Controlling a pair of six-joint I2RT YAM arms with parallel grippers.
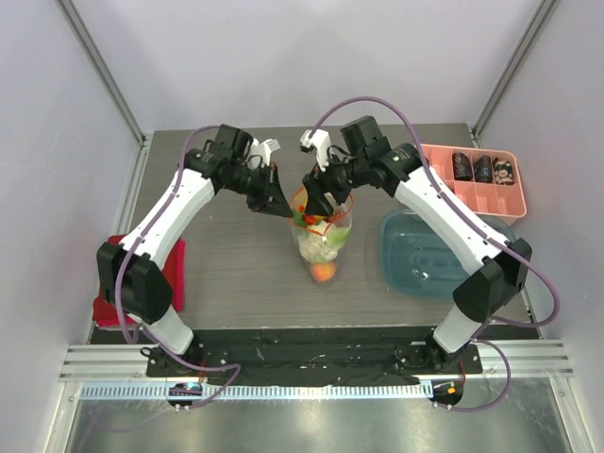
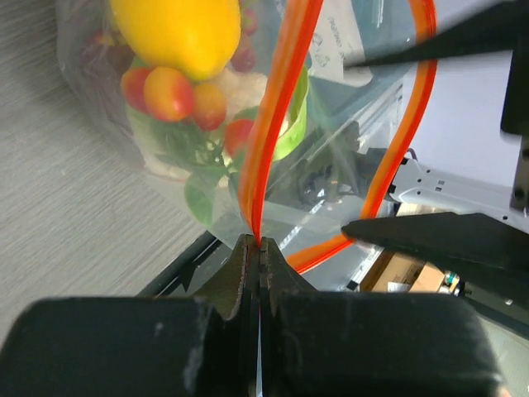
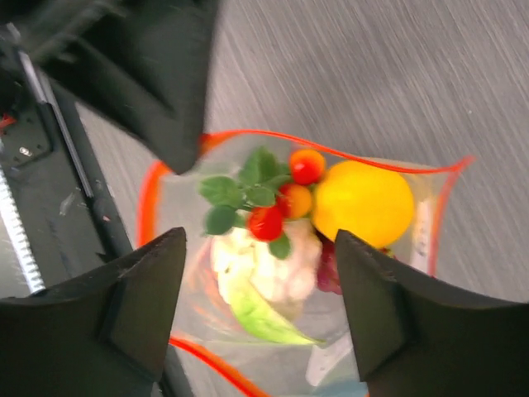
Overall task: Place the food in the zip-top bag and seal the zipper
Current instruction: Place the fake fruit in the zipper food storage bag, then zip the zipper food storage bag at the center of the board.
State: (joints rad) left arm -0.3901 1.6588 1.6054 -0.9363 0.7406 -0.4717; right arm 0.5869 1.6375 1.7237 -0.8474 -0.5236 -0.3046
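Note:
The clear zip-top bag [image 1: 322, 241] stands upright mid-table with its mouth open. Inside it are a yellow lemon [image 3: 364, 203], red cherry tomatoes [image 3: 266, 222], a pale-green cabbage [image 3: 269, 277] and an orange fruit [image 1: 323, 272] at the bottom. My left gripper [image 2: 259, 242] is shut on one end of the orange-red zipper [image 2: 277, 107] and holds the bag up by it. In the top view the left gripper [image 1: 281, 202] is at the bag's left top corner. My right gripper [image 3: 260, 277] is open and empty just above the open mouth, one finger to each side. The slider tab is not visible.
A pink compartment tray [image 1: 444, 160] with dark brown pieces stands at the back right. A blue plastic container [image 1: 425, 253] lies in front of the tray. A folded red cloth [image 1: 111, 300] lies at the left edge, beside the left arm.

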